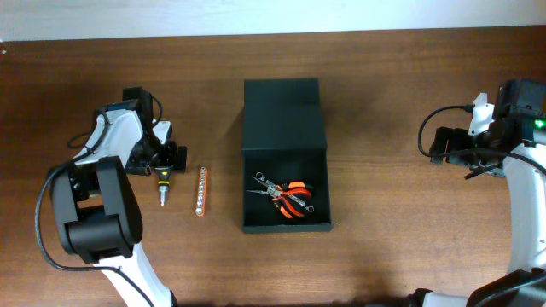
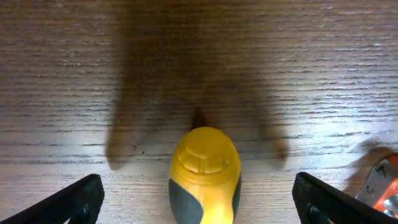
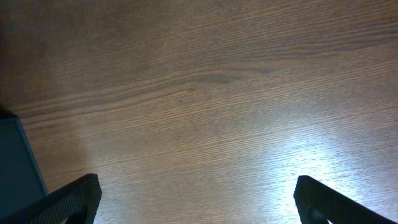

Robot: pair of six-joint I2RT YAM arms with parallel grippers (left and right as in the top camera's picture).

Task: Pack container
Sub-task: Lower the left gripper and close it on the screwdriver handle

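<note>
Wooden table (image 1: pixel 384 170), container (image 1: pixel 283 115) at centre, well right of spread left pincer (image 1: pixel 160 158)

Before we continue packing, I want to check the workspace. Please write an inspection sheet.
Surface: wooden table.
Job's things: container open, pliers inside; screwdriver and orange bit strip on the table to its left.
Clutter: nothing seen.
Grippers: left gripper open, fingers either side of the screwdriver handle; right gripper open over bare wood.
Cables: black cable loops at both arms.
Surroundings: pale strip beyond the far table edge.
</note>
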